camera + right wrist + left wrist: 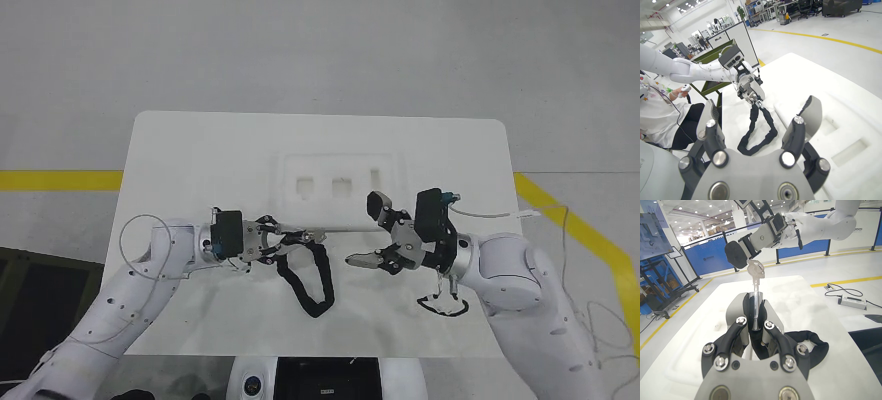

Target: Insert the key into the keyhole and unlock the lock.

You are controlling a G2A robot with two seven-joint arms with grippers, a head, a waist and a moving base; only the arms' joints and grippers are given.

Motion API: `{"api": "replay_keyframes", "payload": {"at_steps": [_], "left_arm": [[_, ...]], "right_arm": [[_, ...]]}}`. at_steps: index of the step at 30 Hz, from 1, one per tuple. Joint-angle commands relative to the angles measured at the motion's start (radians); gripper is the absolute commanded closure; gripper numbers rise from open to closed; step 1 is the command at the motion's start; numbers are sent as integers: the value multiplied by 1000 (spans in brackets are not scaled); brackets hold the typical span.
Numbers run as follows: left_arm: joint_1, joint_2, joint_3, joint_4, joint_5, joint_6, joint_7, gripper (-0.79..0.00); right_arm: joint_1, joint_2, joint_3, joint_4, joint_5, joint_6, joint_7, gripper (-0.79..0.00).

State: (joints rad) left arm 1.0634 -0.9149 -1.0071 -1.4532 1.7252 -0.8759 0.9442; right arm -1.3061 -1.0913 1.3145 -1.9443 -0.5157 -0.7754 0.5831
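Observation:
My left gripper (290, 240) (753, 303) is shut on the chrome lock cylinder (756, 298), held well above the table. The lock's black fabric-covered chain (318, 285) (761, 130) loops down onto the table. A silver key (755, 270) stands with its blade in the keyhole. My right gripper (370, 233) (761, 113) is open, facing the lock from the other side. Both of its black finger pads (735, 255) are well clear of the key's head. Nothing is between the right fingers.
A white foam tray (340, 185) (848, 147) with rectangular recesses lies on the white table (180, 150) behind the grippers. A black cable loop (445, 305) hangs by the right arm near the front edge. A green cart (715, 89) stands beyond the table's side.

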Motion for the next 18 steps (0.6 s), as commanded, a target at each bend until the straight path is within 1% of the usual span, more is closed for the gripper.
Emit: {"api": "replay_keyframes", "payload": {"at_steps": [1, 7, 10, 11, 12, 14, 16, 18], "left_arm": [[4, 7, -7, -10, 5, -10, -10, 0], [15, 18, -24, -47, 43, -4, -50, 0], [23, 20, -26, -69, 36, -10, -71, 0], [23, 20, -25, -73, 33, -14, -75, 0], [23, 20, -25, -75, 31, -18, -78, 0], [22, 21, -24, -76, 24, -27, -80, 0], [19, 22, -22, -73, 15, -50, -85, 0], [11, 23, -22, -71, 10, -79, -94, 0]], "right_arm": [[0, 0, -1, 1, 1, 0, -1, -785], [0, 0, -1, 1, 1, 0, -1, -785], [-1, 0, -1, 1, -1, 4, -2, -785], [0, 0, 1, -2, -21, 17, -7, -785], [6, 0, 2, -10, -49, 4, -15, -785], [22, 1, -7, -2, -105, -66, -33, -785], [53, 3, -15, 17, -189, -161, -39, -785], [78, 3, -16, 33, -280, -235, -81, -785]]}}
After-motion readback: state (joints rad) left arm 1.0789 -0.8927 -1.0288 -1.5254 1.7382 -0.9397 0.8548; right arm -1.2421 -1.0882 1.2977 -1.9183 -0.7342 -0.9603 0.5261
